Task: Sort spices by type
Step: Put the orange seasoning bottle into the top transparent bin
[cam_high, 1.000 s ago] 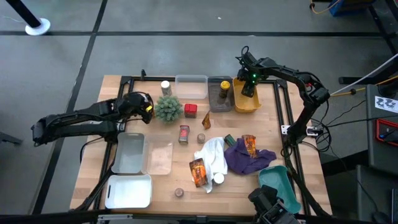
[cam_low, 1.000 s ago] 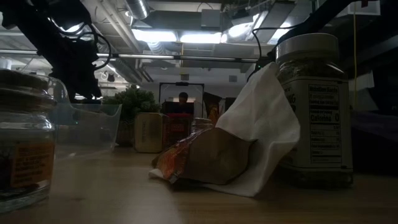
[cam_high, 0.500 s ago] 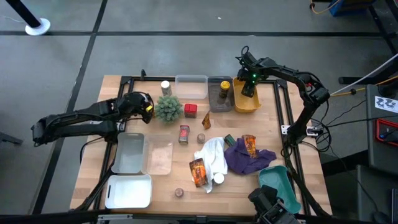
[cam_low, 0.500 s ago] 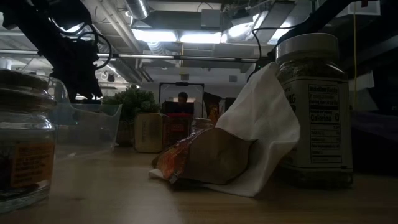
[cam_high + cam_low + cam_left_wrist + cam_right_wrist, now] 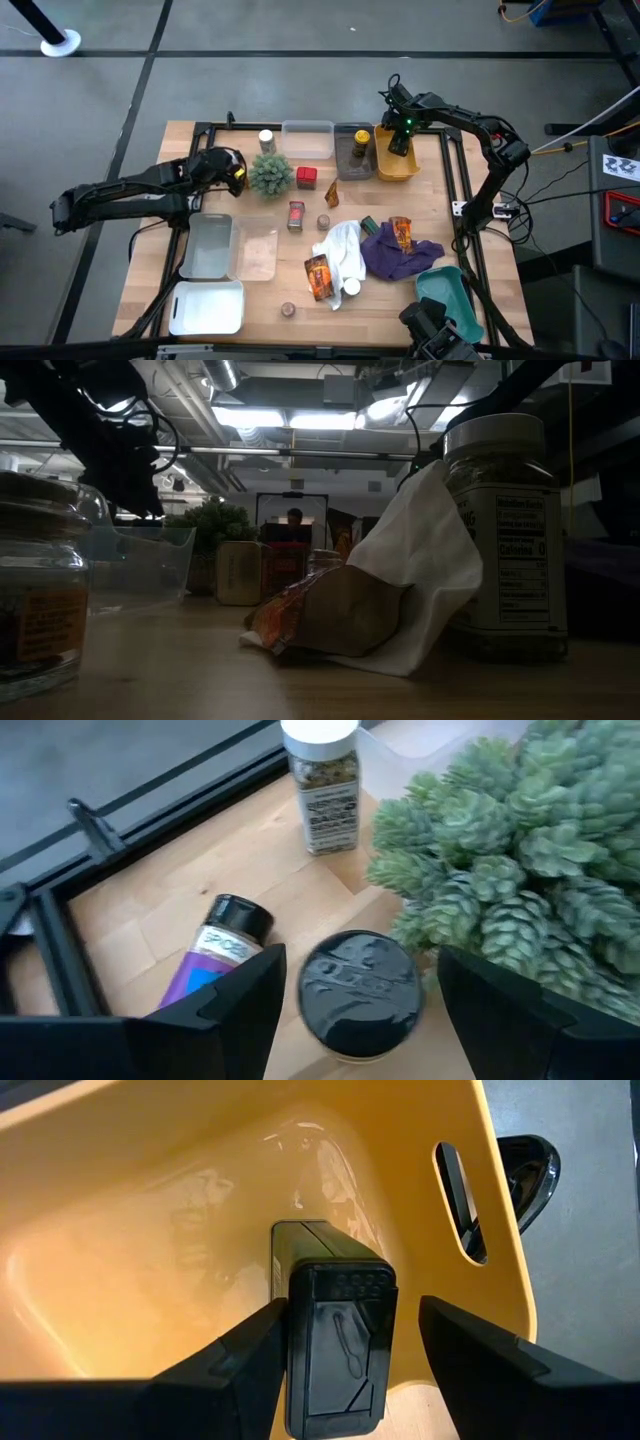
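Spices: black-lidded jar (image 5: 360,992) between my left claw's (image 5: 355,1005) spread fingers beside plant (image 5: 520,870), ready for grasping; dark tin (image 5: 335,1340) in yellow bin (image 5: 130,1280), right claw (image 5: 340,1350) apart, unclamped.

The table (image 5: 300,305) is pale bare wood with a matt, visibly grained top, edged by a dark metal frame (image 5: 455,190). The yellow bin (image 5: 150,1230) at the far right is smooth glossy plastic that catches the light, the dark container (image 5: 335,1345) in it looks like matt black plastic with moulded marks on its lid, and the near-left white trays (image 5: 207,305) are smooth plastic. The white cloth (image 5: 345,255) and purple cloth (image 5: 400,255) are soft, crumpled fabric, the orange-red packets (image 5: 318,275) shine like foil, and the black jar cap (image 5: 360,985) is glossy embossed plastic beside the plant (image 5: 510,870).
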